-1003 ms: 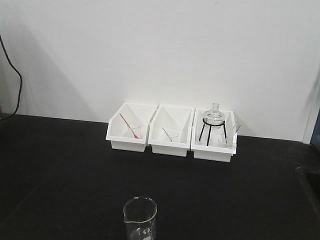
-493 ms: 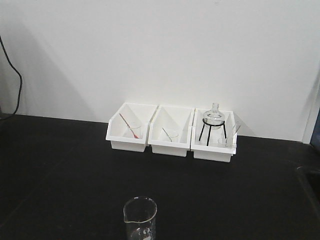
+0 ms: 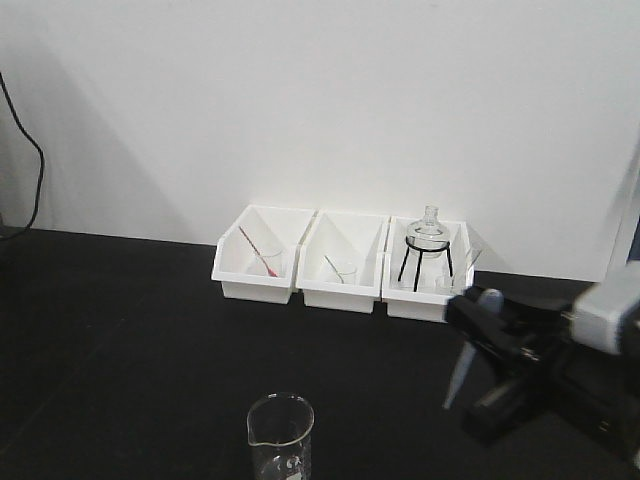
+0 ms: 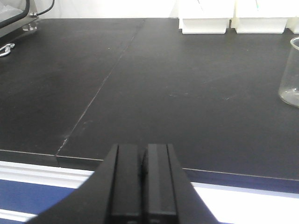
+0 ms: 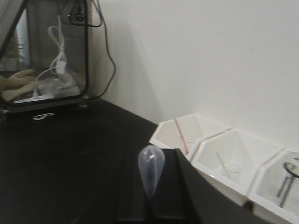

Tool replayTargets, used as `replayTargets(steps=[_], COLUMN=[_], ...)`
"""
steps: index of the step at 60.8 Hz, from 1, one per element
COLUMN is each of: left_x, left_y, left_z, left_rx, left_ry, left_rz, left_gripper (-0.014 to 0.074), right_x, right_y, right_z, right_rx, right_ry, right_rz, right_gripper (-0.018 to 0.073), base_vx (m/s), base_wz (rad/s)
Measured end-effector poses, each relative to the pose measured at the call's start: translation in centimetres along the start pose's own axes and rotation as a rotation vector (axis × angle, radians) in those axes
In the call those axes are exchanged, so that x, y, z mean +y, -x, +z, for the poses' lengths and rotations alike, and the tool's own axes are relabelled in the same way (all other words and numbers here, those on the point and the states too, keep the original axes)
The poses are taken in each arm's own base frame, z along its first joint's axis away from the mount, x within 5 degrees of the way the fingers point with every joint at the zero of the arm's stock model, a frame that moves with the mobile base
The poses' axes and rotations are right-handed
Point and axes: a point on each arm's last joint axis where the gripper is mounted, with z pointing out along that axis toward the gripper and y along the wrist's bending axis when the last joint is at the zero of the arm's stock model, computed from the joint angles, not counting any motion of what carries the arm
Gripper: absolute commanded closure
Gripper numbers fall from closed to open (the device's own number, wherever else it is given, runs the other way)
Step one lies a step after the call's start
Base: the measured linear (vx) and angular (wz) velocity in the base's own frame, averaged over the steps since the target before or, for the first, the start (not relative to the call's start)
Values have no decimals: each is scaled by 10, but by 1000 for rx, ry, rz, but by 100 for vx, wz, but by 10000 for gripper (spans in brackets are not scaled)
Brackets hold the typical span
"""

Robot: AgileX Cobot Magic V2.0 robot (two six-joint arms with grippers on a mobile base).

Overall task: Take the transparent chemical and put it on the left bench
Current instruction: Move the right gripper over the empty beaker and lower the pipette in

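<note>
Black left bench (image 3: 120, 330), right pincer (image 3: 478, 318) apparently clamping transparent chemical (image 3: 463, 362), left pincer (image 4: 144, 179) clenched.

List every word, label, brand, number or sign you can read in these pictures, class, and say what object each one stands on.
None can be read.
The beaker carries whitish printed marks low on its glass in the front view, too small and blurred to read.
The three white bins, the wall and the bench show no lettering.
The pipette in the right gripper shows none either.
</note>
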Motion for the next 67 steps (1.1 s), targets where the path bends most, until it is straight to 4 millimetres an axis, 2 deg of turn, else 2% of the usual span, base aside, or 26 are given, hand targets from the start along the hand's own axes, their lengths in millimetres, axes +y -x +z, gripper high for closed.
replayTargets(steps=[10,18,29,40,50,58,67], left_x=[0,0,0,0,0,0,0], left_y=[0,0,0,0,0,0,0], left_z=[0,0,0,0,0,0,0], left_rx=[0,0,0,0,0,0,0], left_ry=[0,0,0,0,0,0,0], left_rz=[0,0,0,0,0,0,0], left_gripper=[600,600,600,600,600,600,600], right_x=[7,15,34,44,43,41,40], right_y=[-4,-16,-37,-60,-89,-101,-113], right_z=[61,106,150,173,181,185,187], right_rx=[-6,11,81,123,193,215,237], right_ry=[42,65,116,144,128,99,72], right_rz=[50,67,58,63,94,146,198], right_gripper=[559,559,559,558,510,405,218], base_vx=[0,0,0,0,0,0,0], base_wz=[0,0,0,0,0,0,0])
